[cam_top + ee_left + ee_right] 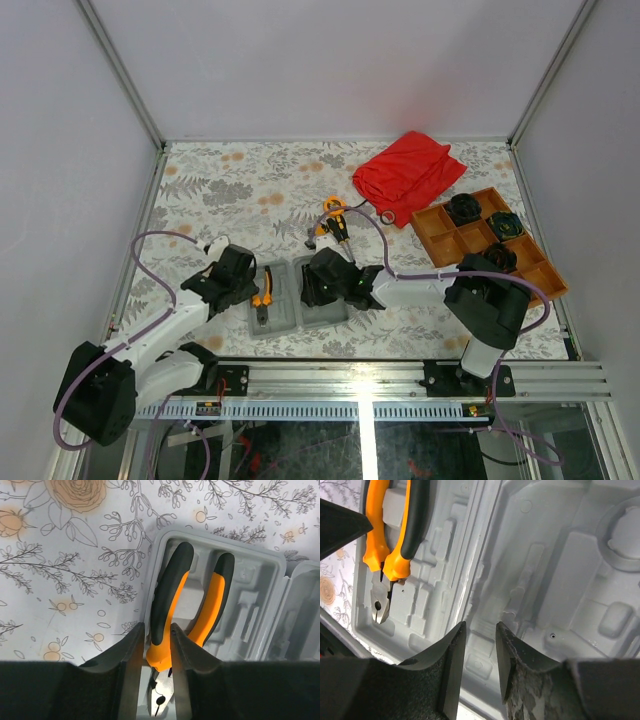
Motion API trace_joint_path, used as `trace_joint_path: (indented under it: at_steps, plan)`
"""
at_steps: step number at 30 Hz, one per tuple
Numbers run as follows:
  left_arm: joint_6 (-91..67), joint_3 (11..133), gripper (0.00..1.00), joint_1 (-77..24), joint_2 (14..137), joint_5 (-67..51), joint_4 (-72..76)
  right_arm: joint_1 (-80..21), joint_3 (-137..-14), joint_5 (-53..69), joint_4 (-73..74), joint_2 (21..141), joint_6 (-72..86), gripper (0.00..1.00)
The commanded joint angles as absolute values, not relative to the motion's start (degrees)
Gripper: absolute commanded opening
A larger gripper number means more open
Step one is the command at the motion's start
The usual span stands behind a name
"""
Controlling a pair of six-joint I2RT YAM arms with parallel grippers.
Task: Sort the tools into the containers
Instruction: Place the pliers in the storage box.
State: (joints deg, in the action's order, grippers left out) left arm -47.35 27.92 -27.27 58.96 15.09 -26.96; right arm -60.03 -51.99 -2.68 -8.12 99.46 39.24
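left end effector (156, 632) slightly open over the neck of the pliers (165, 600), which lie in the left tray (250, 580) on the tabletop (75, 605), handles pointing away from the fingers. right end effector (480, 630) narrowly parted and empty, over the right tray (570, 570), which sits just beside the left one. further tools (335, 228) lie on the tabletop beyond both trays.

Left tray (435, 605) holds pliers (395, 540); right tray (560, 580) recesses lie open.
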Motion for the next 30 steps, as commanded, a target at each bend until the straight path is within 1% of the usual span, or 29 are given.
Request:
trace_joint_path:
  at_steps: [1,4,6,10,15,17,20,26,30]
  plan:
    - [-46.3,25.72,0.23,-27.11,60.13,10.34,-22.78,-60.3,-49.37,-8.85,0.02,98.17,41.54,0.37]
    - [-46.74,25.09,0.18,-27.17,60.67,8.7,-22.51,-60.34,-47.09,-10.0,1.06,96.66,42.71,0.36]
    - [-46.8,25.01,0.17,-27.16,60.08,8.19,-22.9,-60.29,-45.72,-10.22,1.23,95.65,42.78,0.36]
    - [-47.11,26.92,0.19,-27.25,56.71,9.38,-25.47,-60.29,-42.7,-8.9,-1.5,93.01,42.03,0.36]
    - [-46.0,32.13,0.21,-27.48,55.79,11.08,-28.62,-60.3,-43.02,-8.92,-1.25,93.13,40.93,0.36]
    - [-45.28,33.77,0.21,-27.95,57.16,11.18,-28.7,-60.29,-43.15,-8.96,-1.04,93.33,40.78,0.36]
    - [-44.15,35.86,0.16,-29.48,60.47,12.02,-28.5,-60.3,-43.07,-9.06,-1.19,93.55,40.85,0.35]
    - [-43.25,38.63,0.1,-32.94,68.16,14.61,-28.21,-60.29,-42.7,-8.51,-1.6,94.24,41.16,0.34]
    - [-43.33,39.3,0.09,-34.21,70.87,17.07,-28.58,-60.29,-42.21,-8.18,-1.78,94.32,41.31,0.34]
